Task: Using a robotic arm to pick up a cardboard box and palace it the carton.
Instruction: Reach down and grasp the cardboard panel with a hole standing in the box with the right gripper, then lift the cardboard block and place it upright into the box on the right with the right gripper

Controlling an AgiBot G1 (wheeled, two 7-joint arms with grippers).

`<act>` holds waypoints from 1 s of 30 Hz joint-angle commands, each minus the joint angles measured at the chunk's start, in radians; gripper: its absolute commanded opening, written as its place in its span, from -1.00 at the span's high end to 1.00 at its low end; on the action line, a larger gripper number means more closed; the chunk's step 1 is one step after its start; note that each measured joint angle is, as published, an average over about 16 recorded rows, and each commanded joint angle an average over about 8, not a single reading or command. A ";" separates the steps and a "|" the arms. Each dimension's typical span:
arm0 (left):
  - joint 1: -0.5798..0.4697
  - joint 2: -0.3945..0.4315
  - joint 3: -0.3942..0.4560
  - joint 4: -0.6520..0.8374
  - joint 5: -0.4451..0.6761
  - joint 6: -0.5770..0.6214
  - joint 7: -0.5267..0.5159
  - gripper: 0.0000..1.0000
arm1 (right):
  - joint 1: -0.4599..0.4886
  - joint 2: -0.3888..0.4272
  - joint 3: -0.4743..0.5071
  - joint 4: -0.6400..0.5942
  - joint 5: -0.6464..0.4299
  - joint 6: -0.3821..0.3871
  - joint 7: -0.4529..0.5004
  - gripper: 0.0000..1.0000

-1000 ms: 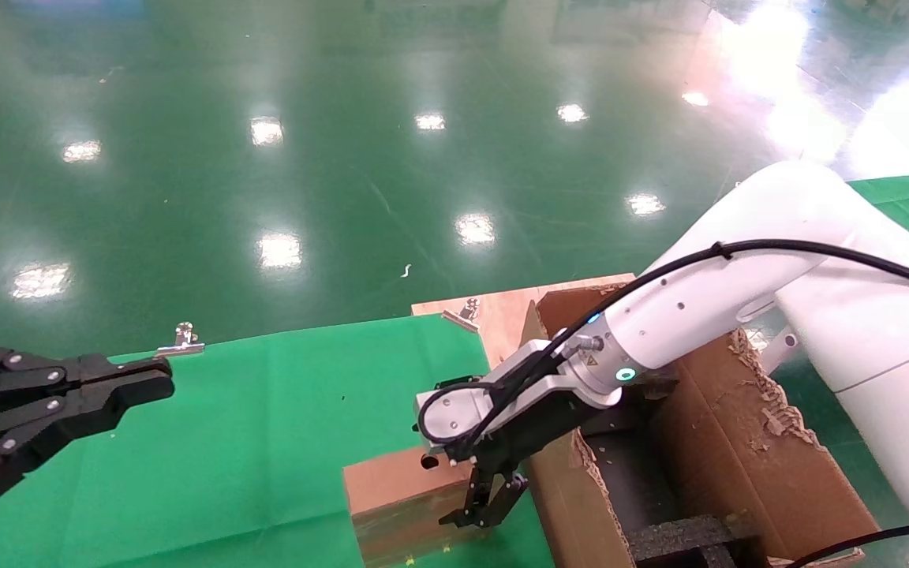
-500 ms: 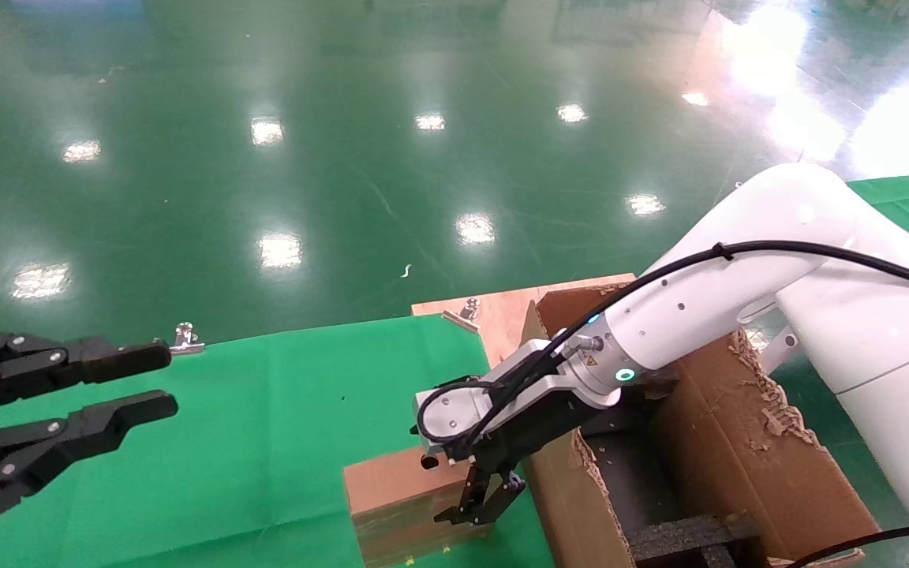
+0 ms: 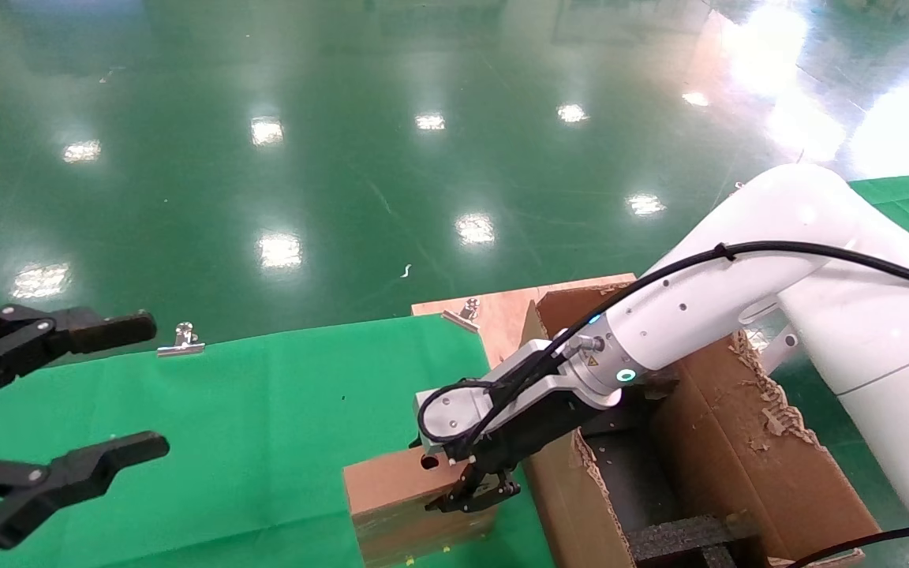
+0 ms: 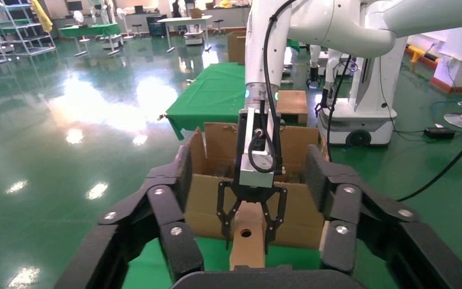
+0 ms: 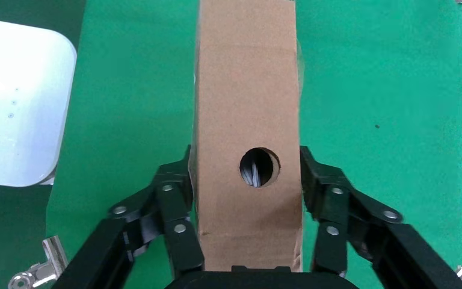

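The small brown cardboard box (image 3: 391,489) stands on its edge on the green cloth, its round hole facing up. My right gripper (image 3: 474,495), on the white arm with the green ring light, is closing on it from above beside the hole. In the right wrist view the black fingers (image 5: 174,198) are at both sides of the box (image 5: 246,90). The large carton (image 3: 738,450) with torn flaps and black foam stands just right of the box. My left gripper (image 3: 151,384) hangs half open and empty at the far left, facing the box (image 4: 246,244).
Green cloth (image 3: 265,410) covers the table. A wooden board (image 3: 502,309) lies behind the carton. Metal clips (image 3: 180,341) (image 3: 466,309) sit at the cloth's far edge. Shiny green floor lies beyond. A white body (image 5: 12,108) and a clip (image 5: 36,274) show by the cloth.
My right gripper's fingers are closing in on the box. My left gripper has gone from shut to half open.
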 commanded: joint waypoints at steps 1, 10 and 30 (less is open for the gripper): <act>0.000 0.000 0.000 0.000 0.000 0.000 0.000 -1.00 | 0.000 0.000 0.000 0.000 0.000 0.000 0.000 1.00; 0.000 0.000 0.000 0.000 0.000 0.000 0.000 -1.00 | 0.000 0.001 0.002 0.001 0.004 0.001 0.001 1.00; 0.000 0.000 0.000 0.000 0.000 0.000 0.000 -1.00 | 0.360 0.122 -0.039 -0.087 0.232 -0.035 -0.042 1.00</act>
